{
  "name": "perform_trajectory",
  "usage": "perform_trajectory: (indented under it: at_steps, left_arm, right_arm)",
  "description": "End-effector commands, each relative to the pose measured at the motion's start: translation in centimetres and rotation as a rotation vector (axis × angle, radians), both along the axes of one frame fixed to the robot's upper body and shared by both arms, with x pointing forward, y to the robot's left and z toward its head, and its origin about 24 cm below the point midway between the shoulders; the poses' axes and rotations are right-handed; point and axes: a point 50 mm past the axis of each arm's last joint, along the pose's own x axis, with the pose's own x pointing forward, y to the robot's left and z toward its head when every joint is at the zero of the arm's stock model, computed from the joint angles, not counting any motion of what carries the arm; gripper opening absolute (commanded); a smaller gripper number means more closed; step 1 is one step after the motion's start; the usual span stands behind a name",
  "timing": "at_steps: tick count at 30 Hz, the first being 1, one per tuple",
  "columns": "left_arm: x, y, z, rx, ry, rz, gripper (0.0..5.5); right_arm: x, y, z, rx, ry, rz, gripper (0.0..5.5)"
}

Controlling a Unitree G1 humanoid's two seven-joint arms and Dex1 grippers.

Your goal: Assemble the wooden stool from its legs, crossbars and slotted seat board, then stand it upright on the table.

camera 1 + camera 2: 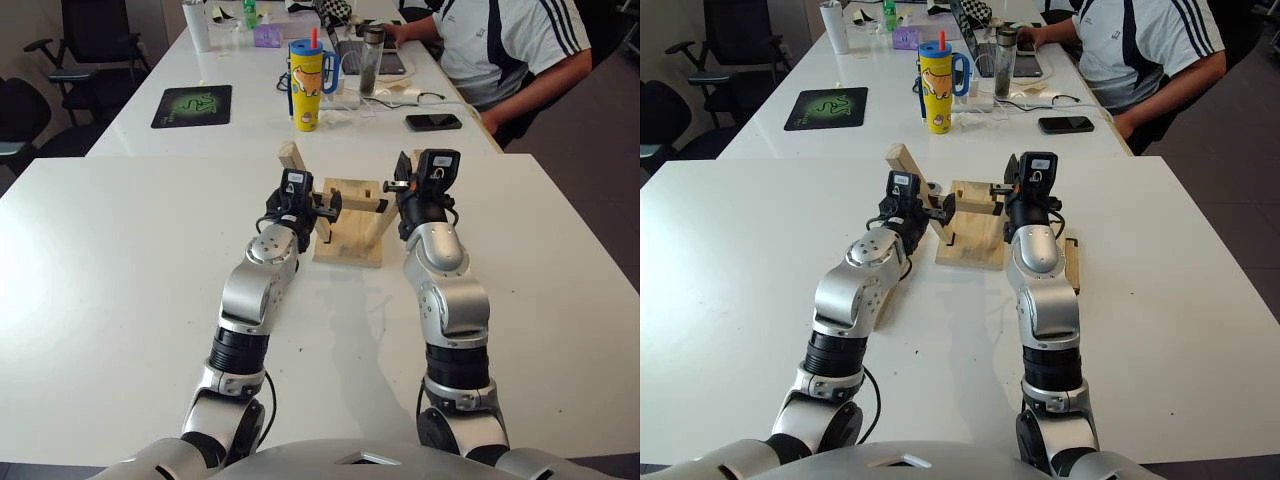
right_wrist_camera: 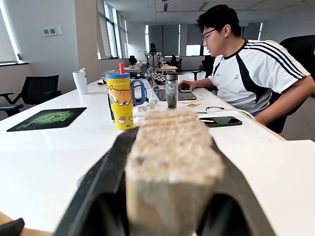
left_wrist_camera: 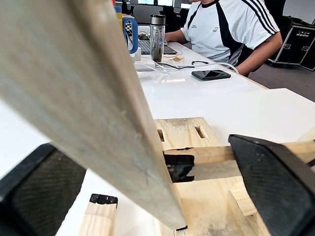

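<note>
The slotted seat board (image 1: 349, 250) lies flat on the white table (image 1: 120, 260), with a crossbar (image 1: 352, 192) standing above it between two legs. My left gripper (image 1: 322, 207) is open around a tilted wooden leg (image 1: 290, 156) at the board's left side. In the left wrist view that leg (image 3: 98, 98) runs between the black pads (image 3: 275, 182), with the board's slots (image 3: 184, 132) beyond it. My right gripper (image 1: 398, 187) is shut on the other leg (image 2: 172, 147) at the board's right side.
A loose wooden piece (image 1: 1071, 262) lies on the table right of my right arm, and another (image 3: 98, 216) lies by the board's left edge. On the far table stand a yellow tumbler (image 1: 308, 85), a phone (image 1: 433, 122) and a black mouse pad (image 1: 192, 105); a person sits there.
</note>
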Motion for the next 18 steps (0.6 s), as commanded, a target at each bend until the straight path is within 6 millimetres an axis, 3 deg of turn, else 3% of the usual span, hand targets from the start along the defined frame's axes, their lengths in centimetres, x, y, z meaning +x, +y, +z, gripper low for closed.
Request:
perform_trajectory:
  at_steps: [1, 6, 13, 18]
  left_arm:
    - [-0.1, 1.2, -1.8, 0.024, 0.075, 0.055, 4.97]
    - [-0.1, 1.0, 0.6, -0.001, -0.055, 0.047, 4.97]
    - [-0.9, -0.4, 2.0, -0.105, -0.080, -0.045, 4.97]
    - [-0.9, 0.2, 3.7, -0.165, -0.140, -0.024, 4.97]
  right_arm:
    - [-0.2, 0.0, -3.2, -0.024, 0.168, 0.017, 1.16]
    - [-0.2, -0.1, -3.1, -0.024, 0.167, 0.017, 1.16]
    - [-0.2, -0.1, -3.1, -0.025, 0.165, 0.018, 1.16]
    - [-0.2, -0.1, -3.1, -0.025, 0.164, 0.015, 1.16]
